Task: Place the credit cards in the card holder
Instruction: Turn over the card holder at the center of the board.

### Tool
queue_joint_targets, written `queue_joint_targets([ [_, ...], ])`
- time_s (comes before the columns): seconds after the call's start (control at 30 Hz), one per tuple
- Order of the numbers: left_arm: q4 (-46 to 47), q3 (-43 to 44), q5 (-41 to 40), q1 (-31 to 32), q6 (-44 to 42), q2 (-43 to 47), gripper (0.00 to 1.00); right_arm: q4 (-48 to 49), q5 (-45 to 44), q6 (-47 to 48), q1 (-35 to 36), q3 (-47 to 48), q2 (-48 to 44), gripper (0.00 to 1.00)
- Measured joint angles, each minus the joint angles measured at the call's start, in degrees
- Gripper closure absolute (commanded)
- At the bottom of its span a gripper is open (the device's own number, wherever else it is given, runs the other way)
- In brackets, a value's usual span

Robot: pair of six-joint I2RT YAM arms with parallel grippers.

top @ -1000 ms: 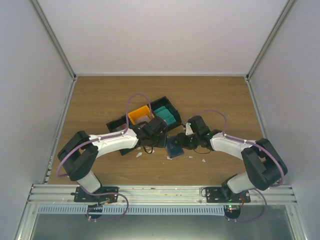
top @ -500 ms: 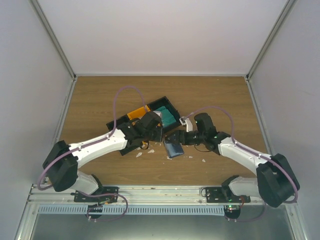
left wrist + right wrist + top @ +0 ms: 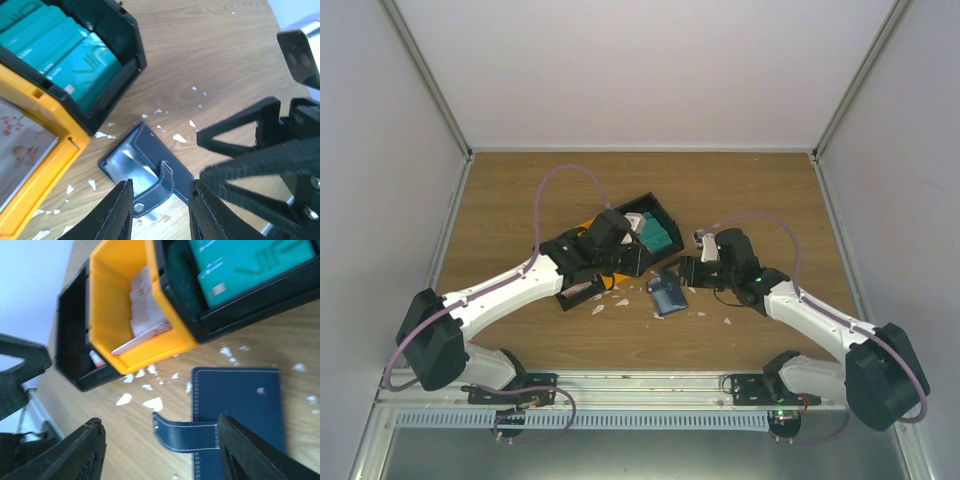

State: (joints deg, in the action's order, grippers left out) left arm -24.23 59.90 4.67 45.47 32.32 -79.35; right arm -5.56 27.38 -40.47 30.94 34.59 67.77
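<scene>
Fetching a first card looks like the step in hand. Your left claw (image 3: 160,200) and right claw (image 3: 160,440) are both partly open, holding nothing. The teal credit cards (image 3: 55,45) sit stacked in the black bin (image 3: 131,35). The card holder (image 3: 240,405) lies flat on the surface (image 3: 520,200) beside it, navy and stitched, with its tab (image 3: 185,437) unsnapped. Next you probably need it spread open.
</scene>
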Motion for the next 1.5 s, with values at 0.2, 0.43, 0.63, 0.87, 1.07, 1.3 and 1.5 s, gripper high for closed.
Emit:
queue_joint_targets([
  [0.2,0.9,0.7,4.5,0.0,-1.5,-1.8,0.65,-2.4,-6.0,-0.2,0.0,0.0,2.2,0.67],
  [0.43,2.3,1.2,8.7,0.0,-2.4,-5.6,0.66,-1.0,-1.6,1.9,1.3,-0.9,12.8,0.77],
  [0.63,4.5,0.7,12.1,0.0,-2.3,-11.5,0.69,1.4,0.2,2.1,1.8,-1.0,16.6,0.77],
  [0.87,6.9,-0.8,13.3,0.7,-1.9,-16.5,0.76,1.6,-0.3,1.8,1.9,-1.2,16.7,0.77],
  [1.07,6.7,-0.8,11.4,1.7,-1.9,-21.0,0.8,1.9,-0.9,1.0,1.9,-1.7,16.0,0.78],
  [1.3,7.4,-0.8,7.8,2.9,-1.8,-22.9,0.87,0.5,-3.0,0.6,1.9,-1.9,13.9,0.61],
  [1.5,7.4,-0.9,4.1,4.3,-1.9,-23.4,0.9,-3.0,-9.2,0.6,1.9,-1.8,7.9,0.47],
])
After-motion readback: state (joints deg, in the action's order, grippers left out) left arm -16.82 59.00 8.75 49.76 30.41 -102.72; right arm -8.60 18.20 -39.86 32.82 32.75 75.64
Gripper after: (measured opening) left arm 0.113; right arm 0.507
